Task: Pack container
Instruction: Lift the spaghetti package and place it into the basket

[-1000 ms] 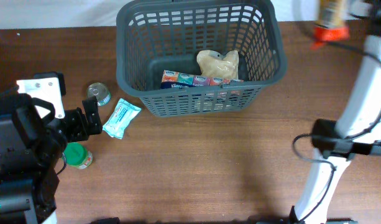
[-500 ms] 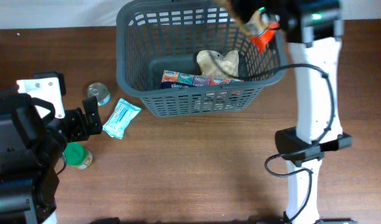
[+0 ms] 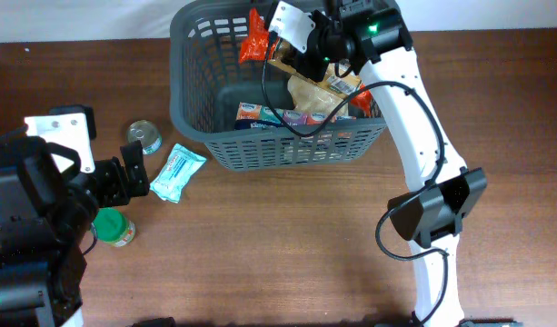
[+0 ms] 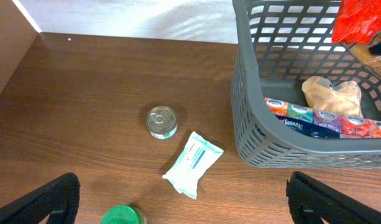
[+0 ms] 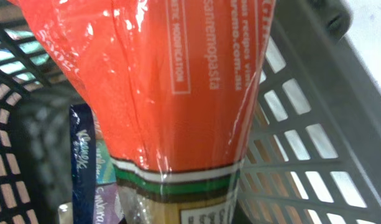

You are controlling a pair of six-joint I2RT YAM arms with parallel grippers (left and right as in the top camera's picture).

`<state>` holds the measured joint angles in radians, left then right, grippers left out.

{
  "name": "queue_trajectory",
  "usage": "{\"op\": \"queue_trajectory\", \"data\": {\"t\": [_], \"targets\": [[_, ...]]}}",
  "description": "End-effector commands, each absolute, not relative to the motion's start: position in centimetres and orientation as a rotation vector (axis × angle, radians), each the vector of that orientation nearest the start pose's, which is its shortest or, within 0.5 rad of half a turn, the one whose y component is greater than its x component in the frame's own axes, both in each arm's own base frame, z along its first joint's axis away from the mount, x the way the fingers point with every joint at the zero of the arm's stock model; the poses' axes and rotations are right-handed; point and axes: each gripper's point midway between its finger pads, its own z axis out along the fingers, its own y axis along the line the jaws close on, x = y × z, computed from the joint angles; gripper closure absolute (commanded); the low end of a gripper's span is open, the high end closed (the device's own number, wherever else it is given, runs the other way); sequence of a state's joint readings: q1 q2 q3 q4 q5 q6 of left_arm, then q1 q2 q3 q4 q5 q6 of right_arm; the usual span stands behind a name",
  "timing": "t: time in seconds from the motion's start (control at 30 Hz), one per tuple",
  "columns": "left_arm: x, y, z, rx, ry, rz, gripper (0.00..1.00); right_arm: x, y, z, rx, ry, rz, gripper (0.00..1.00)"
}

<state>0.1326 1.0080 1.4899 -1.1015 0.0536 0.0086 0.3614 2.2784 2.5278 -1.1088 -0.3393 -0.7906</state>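
Container (image 3: pixel 287 150): against far edge of table (image 3: pixel 287 254), wide wood in front. Right gripper (image 3: pixel 301 50): clamped on pasta packet (image 5: pixel 171 81) over it (label print readable only from right wrist). Left gripper (image 3: pixel 133 173): spread open, empty.

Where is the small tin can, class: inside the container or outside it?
Outside. The tin can stands on the table, left of the container, apart from its wall.

That container (image 3: pixel 296 153) is a big dark-grey plastic basket with slotted lattice walls and a rolled rim. It stands upright at the upper centre of the overhead frame, partly filled.
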Motion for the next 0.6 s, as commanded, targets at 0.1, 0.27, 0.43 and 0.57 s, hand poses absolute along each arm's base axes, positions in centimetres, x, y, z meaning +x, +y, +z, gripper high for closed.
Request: {"op": "queue_trajectory", "data": {"t": [0.1, 0.27, 0.43, 0.57], "targets": [[26.7, 2.6, 36.6, -0.081, 2.175, 0.025, 0.01, 51.6, 25.1, 29.0, -1.350, 1.838, 0.162, 0.01], [26.7, 2.6, 36.6, -0.081, 2.175, 0.025, 0.01, 50.5, 24.0, 31.1, -1.286, 1.871, 0.156, 0.01], [26.7, 2.6, 36.6, -0.081, 2.175, 0.024, 0.01, 46.6, 22.4, 37.3, -1.207, 1.826, 0.151, 0.01], [26.7, 2.6, 36.6, -0.081, 2.175, 0.024, 0.01, 42.0, 18.5, 40.0, -1.143, 1.834, 0.003, 0.01]]}}
